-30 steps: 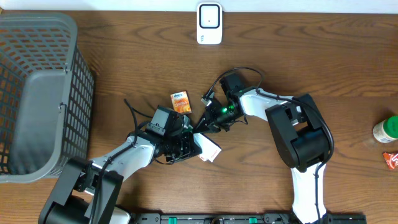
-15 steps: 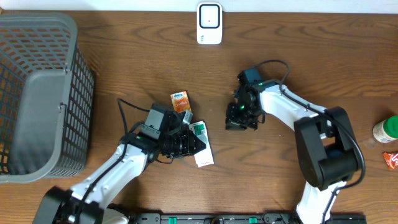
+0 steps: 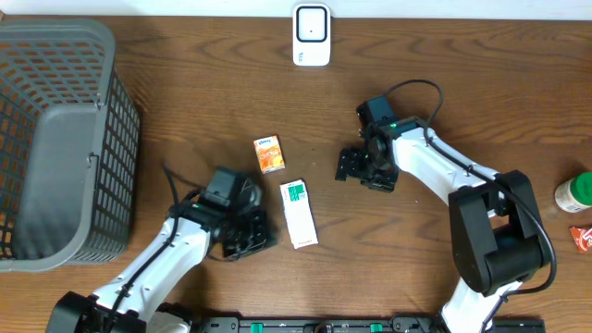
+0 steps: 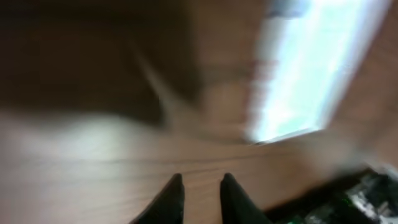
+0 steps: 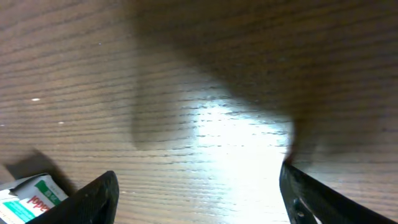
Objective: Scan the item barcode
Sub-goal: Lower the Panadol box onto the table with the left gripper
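Note:
The item, a white and green box (image 3: 298, 213), lies flat on the wooden table with nothing touching it. One corner of the box (image 5: 31, 196) shows at the lower left of the right wrist view. The white scanner (image 3: 312, 34) stands at the table's far edge. My left gripper (image 3: 259, 236) sits just left of the box. In its blurred wrist view the left gripper (image 4: 200, 180) has its fingertips slightly apart over bare wood. My right gripper (image 3: 356, 174) is to the box's upper right. The right gripper (image 5: 198, 177) stands wide open and empty.
A small orange box (image 3: 269, 154) lies just above the item. A grey mesh basket (image 3: 55, 139) fills the left side. At the right edge stand a green-lidded jar (image 3: 575, 192) and a red packet (image 3: 581, 239).
The left gripper let go of the white and green box, which now lies flat. The left arm drew back to the left. The right arm moved right and opened wide.

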{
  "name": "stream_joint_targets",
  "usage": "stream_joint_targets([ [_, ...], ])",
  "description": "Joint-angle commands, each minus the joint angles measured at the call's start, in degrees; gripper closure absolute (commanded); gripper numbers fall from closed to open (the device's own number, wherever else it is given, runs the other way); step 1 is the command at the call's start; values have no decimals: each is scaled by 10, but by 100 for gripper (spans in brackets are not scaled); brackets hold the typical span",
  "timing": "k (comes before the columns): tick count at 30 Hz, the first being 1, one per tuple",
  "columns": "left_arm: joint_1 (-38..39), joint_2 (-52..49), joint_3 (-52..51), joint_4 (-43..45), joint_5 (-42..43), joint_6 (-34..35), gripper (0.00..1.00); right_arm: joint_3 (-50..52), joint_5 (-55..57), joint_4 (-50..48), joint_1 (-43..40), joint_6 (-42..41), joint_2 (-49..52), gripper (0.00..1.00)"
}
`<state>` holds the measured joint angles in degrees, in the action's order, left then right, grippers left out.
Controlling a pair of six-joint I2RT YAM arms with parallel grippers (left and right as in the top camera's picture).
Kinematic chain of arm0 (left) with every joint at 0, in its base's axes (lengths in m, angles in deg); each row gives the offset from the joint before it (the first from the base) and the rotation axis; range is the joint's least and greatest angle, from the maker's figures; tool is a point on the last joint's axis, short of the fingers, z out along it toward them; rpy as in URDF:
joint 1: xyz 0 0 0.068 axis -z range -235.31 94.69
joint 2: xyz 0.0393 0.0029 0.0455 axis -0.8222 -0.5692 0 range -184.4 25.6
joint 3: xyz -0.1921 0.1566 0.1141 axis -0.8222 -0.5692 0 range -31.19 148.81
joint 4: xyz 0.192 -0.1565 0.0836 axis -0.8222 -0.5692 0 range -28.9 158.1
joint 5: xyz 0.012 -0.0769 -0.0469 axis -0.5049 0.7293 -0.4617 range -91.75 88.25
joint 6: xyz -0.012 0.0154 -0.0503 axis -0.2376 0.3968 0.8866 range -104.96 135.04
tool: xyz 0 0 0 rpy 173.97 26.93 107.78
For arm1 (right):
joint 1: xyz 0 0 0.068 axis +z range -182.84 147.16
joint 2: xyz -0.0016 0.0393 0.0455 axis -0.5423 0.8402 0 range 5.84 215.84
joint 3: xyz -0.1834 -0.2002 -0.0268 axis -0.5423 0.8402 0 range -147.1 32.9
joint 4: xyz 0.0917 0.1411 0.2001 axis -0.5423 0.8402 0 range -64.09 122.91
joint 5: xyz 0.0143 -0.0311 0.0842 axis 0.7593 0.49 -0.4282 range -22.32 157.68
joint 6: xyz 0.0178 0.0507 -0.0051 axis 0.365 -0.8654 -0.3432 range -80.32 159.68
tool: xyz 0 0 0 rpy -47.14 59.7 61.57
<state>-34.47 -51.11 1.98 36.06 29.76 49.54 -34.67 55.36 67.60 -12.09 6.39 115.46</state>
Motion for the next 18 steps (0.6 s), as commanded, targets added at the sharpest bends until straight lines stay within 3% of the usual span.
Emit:
stream_joint_targets([
  [1,-10,4,0,-23,-109,16,73,44,55,-8,-1,1,45,23],
  [7,-9,-12,0,17,-110,27,68,51,11,-33,4,-5,49,47],
  [10,-9,-33,-1,47,-110,38,68,55,-12,-48,6,-5,50,51],
  [14,-9,-81,0,112,-62,40,69,55,-42,-67,12,-3,50,71],
  [18,-9,-134,0,170,-17,44,74,55,-58,-83,24,-3,50,81],
])
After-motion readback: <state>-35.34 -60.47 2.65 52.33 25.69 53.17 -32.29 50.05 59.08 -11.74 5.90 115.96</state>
